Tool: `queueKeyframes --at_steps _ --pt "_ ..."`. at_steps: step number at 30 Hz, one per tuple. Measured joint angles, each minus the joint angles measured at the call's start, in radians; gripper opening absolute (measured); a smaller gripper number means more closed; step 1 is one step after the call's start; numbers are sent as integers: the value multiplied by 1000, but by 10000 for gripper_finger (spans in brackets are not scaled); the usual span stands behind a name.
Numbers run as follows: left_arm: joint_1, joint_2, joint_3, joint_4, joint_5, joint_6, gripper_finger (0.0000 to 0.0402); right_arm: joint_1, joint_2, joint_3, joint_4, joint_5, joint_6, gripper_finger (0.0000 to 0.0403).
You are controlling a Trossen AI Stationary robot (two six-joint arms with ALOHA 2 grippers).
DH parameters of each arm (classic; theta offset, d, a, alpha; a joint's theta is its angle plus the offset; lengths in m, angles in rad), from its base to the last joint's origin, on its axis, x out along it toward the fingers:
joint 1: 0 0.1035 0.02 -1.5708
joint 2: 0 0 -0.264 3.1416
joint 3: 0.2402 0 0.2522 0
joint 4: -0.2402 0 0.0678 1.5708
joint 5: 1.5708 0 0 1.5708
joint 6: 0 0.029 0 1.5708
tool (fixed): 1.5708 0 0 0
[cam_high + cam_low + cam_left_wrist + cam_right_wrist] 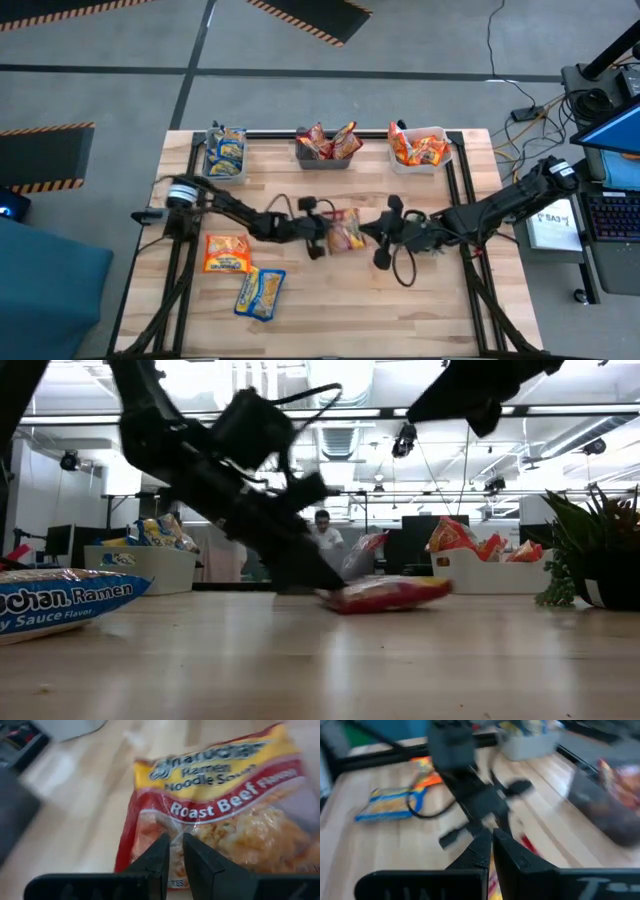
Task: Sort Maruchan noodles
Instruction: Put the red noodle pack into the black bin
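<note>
High view: wooden table. Three bins along its far edge: left bin with blue-and-yellow packets, middle bin with dark red packets, right bin with orange packets. Red beef-flavour packet held just above the boards in front of the middle bin. Left gripper at that packet's left edge, fingers nearly together, pinching the wrapper edge per left wrist view. Right gripper just right of the packet, fingers shut, holding nothing. Orange packet and blue-and-yellow packet loose, well left of the red packet.
</note>
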Motion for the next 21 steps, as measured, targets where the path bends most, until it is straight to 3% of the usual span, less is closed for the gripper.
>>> queueKeyframes --at_steps 5,11,21 --pt "23 -210 -171 10 10 48 38 -87 -7 0 -78 -38 250 14" --pt "20 -375 -317 105 166 58 38 -245 22 0 -97 -204 343 70" --pt "20 -326 -384 292 176 -6 38 -484 166 9 -86 -452 387 208"
